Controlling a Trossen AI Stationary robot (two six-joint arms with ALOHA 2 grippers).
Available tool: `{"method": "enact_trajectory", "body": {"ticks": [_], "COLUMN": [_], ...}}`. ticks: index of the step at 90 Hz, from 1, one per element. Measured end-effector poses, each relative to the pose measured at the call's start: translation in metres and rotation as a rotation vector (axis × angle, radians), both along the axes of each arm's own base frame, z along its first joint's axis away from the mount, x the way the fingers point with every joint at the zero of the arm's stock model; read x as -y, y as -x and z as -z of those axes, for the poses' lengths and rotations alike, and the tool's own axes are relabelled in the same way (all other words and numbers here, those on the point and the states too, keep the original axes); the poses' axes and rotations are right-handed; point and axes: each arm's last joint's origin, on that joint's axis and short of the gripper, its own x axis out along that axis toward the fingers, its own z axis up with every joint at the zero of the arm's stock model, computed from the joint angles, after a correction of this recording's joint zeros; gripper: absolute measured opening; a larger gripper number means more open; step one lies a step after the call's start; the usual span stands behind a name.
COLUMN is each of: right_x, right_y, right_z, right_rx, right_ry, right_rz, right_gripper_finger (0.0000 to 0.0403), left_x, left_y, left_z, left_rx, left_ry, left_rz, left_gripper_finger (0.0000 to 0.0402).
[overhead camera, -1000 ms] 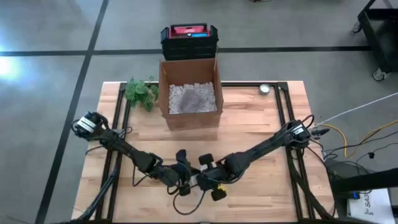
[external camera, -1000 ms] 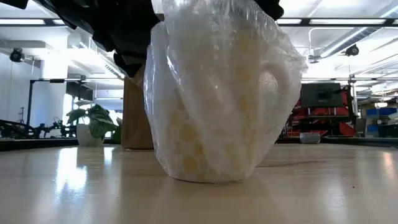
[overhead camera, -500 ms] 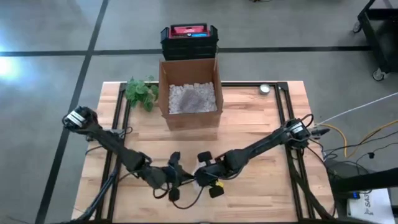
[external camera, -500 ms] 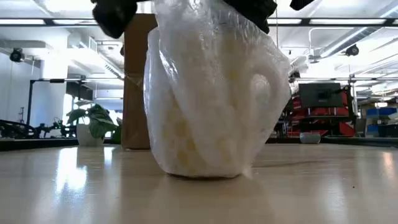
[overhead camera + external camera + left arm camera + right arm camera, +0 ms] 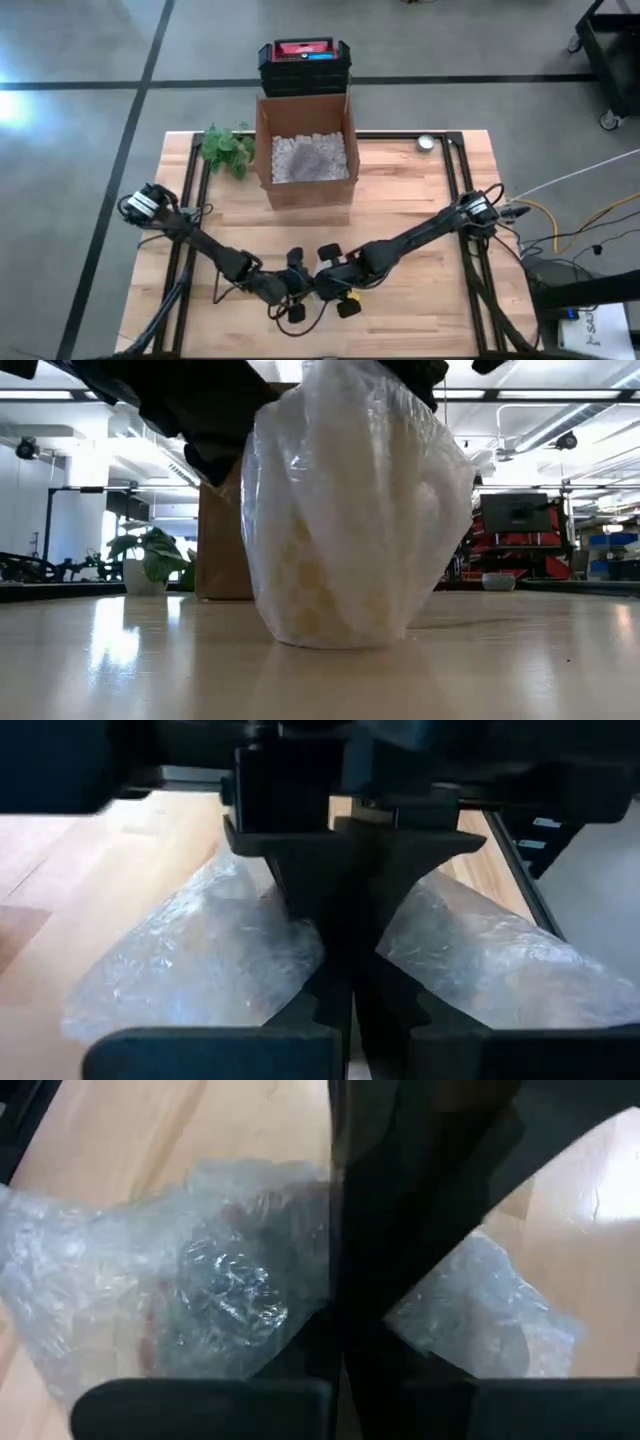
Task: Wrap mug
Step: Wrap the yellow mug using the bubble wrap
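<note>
The mug (image 5: 350, 530) stands upright on its base near the table's front edge, covered all round in clear bubble wrap (image 5: 200, 970). The wrap is gathered into a bunch over the mug's top. Both grippers meet above it. My left gripper (image 5: 303, 290) comes in from the table's left and my right gripper (image 5: 324, 284) from the right. Each is shut on the wrap's gathered top. In the high view the arms hide the mug. My left gripper pinches the gathered top of the bubble wrap (image 5: 310, 935) between its two fingers, slanting down from the table's left. The wrap spreads out slack on both sides of the fingers. The mug stays on the table. My right gripper pinches the same bunch of wrap (image 5: 300, 1320) from the opposite side, slanting down from the table's right. Its own dark fingers hide the place of contact. Several crumpled layers show beside them.
An open cardboard box (image 5: 306, 150) with white filling stands at the table's far middle, with a small green plant (image 5: 224, 147) to its left. A black and red case (image 5: 304, 62) sits behind the box. A small round object (image 5: 426, 143) lies at the far right.
My left gripper drew away toward the table's left and upward, then came back to the wrap's top. The wrapped mug rocked slightly and turned, so the handle bulge on its right now shows less. My right gripper kept its place over the mug.
</note>
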Motion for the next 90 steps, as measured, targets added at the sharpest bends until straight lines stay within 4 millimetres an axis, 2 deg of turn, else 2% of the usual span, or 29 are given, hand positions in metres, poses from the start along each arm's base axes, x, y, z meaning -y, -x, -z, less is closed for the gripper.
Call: {"method": "enact_trajectory", "body": {"ticks": [20, 30, 40, 51, 69, 90], "right_x": [0.001, -0.008, -0.024, -0.034, -0.018, -0.007], "right_y": [0.016, 0.03, 0.038, 0.029, 0.009, 0.005], "right_z": [-0.056, -0.068, -0.055, -0.029, -0.01, -0.018], "right_rx": [-0.001, -0.038, -0.086, -0.044, -0.033, 0.001], "right_ry": [-0.009, -0.086, -0.135, -0.106, -0.081, -0.039], "right_rz": [0.021, 0.029, 0.009, -0.006, 0.011, 0.0], "right_gripper_finger": [0.0, 0.0, 0.0, 0.0, 0.0, 0.0], "left_x": [-0.001, -0.001, -0.001, -0.001, -0.002, -0.002], "left_y": [0.001, 0.001, 0.001, 0.001, 0.002, 0.002], "left_z": [-0.001, 0.0, -0.001, -0.002, -0.004, -0.004], "left_rx": [-0.006, -0.009, -0.007, -0.003, 0.001, -0.002], "left_ry": [0.0, -0.004, -0.004, -0.004, -0.004, -0.006], "left_rz": [0.005, 0.006, 0.006, 0.008, 0.008, 0.007], "left_gripper_finger": [0.0, 0.0, 0.0, 0.0, 0.0, 0.0]}}
